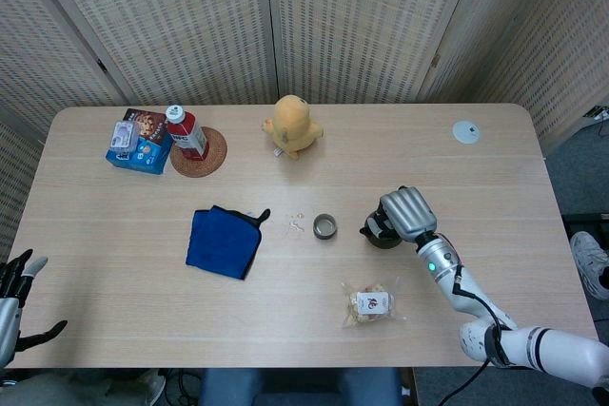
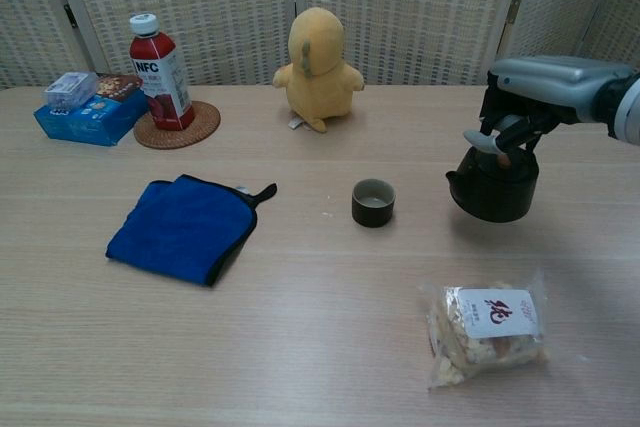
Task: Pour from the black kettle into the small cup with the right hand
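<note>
Gripping the black kettle (image 2: 493, 185) by its top handle, the right hand (image 2: 523, 97) has its fingers curled closed around it, so the pot hangs just clear of the table (image 2: 300, 277), spout toward the small cup (image 2: 373, 202), seemingly to carry it over for pouring. The cup stands upright nearby, apart from the kettle. The left hand (image 1: 17, 294) rests empty, fingers spread, at the table's near left edge.

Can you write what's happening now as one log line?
right hand: holds kettle | kettle: lifted, right of cup | left hand: open
</note>
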Robot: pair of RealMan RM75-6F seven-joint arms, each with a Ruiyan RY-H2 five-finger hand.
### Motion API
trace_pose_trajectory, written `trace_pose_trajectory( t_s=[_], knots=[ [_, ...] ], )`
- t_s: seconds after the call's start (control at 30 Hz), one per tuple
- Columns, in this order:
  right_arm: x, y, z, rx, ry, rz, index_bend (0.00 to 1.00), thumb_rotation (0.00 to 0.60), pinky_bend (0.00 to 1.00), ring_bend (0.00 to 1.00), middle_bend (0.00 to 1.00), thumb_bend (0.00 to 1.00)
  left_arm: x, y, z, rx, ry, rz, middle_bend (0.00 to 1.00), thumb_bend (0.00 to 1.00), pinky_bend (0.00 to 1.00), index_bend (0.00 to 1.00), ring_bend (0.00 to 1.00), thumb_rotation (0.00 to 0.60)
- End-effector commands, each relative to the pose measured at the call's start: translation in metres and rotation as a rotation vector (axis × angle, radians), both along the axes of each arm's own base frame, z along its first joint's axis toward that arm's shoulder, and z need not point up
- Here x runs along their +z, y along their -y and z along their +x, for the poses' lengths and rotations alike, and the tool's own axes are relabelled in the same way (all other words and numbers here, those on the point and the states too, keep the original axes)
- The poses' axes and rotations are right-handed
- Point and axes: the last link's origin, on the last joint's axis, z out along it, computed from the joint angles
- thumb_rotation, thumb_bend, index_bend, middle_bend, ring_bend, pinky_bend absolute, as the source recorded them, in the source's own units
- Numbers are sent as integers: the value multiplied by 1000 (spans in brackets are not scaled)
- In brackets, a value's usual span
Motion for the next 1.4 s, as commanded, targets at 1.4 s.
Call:
trace_pose_trajectory(
  t_s=[1.4],
  knots=[
    [-51, 49, 94, 296, -354, 27, 1000, 437, 492, 980, 1000, 489, 7, 17, -2, 18, -8, 39, 0, 98, 0, 109, 26, 600]
  ],
)
